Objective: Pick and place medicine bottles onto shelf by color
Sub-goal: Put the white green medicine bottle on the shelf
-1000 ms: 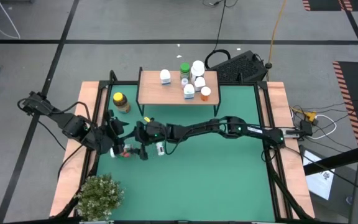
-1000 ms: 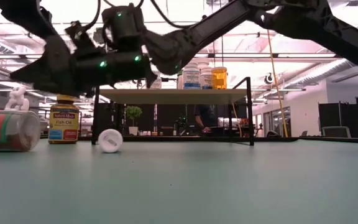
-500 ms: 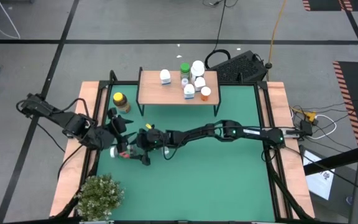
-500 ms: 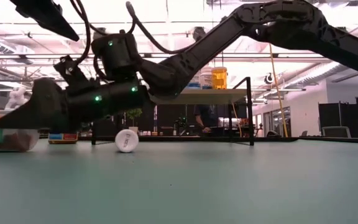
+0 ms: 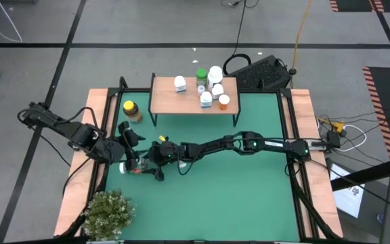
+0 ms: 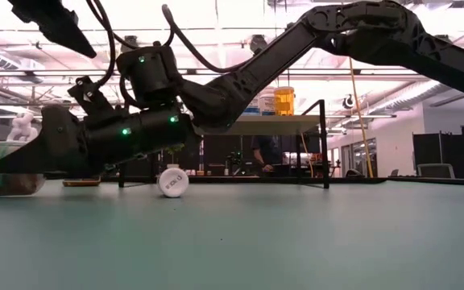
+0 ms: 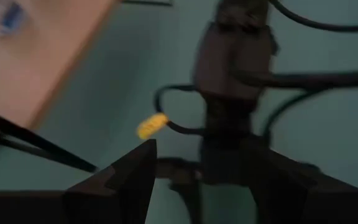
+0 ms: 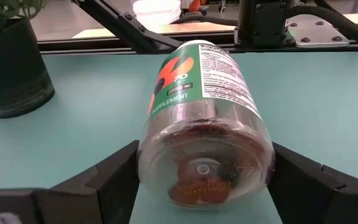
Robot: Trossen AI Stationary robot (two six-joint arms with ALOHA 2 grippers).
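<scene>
A clear medicine bottle (image 8: 204, 118) with a green and orange label and a white cap (image 5: 122, 167) lies on its side on the green mat (image 5: 249, 196), at the left. My right gripper (image 8: 204, 149) is open and low over the mat, one finger on each side of the bottle's bottom end. In the high view it reaches across from the right (image 5: 139, 168). My left gripper (image 5: 128, 133) hangs open a little farther back, nothing between its fingers (image 7: 132, 180). The shelf (image 5: 164, 102) stands at the far edge with several bottles on it. My right gripper comes in level from the table's right side, with its fingers (image 8: 107, 177) lying along the bottle. They stand close beside the bottle's walls near its bottom end (image 8: 201, 177). Whether they touch it I cannot tell. The bottle lies with its side on the mat.
A small white bottle (image 6: 172, 181) lies on the mat under my right arm. An amber bottle with a yellow cap (image 5: 132, 110) stands left of the shelf. A potted plant (image 5: 107, 213) is at the near left corner. The mat's near and right parts are bare.
My right gripper has sunk toward the mat and moved a little left, so its fingers now flank the lying bottle. The small white bottle has rolled a short way toward the table's right. My left gripper has turned slightly in place.
</scene>
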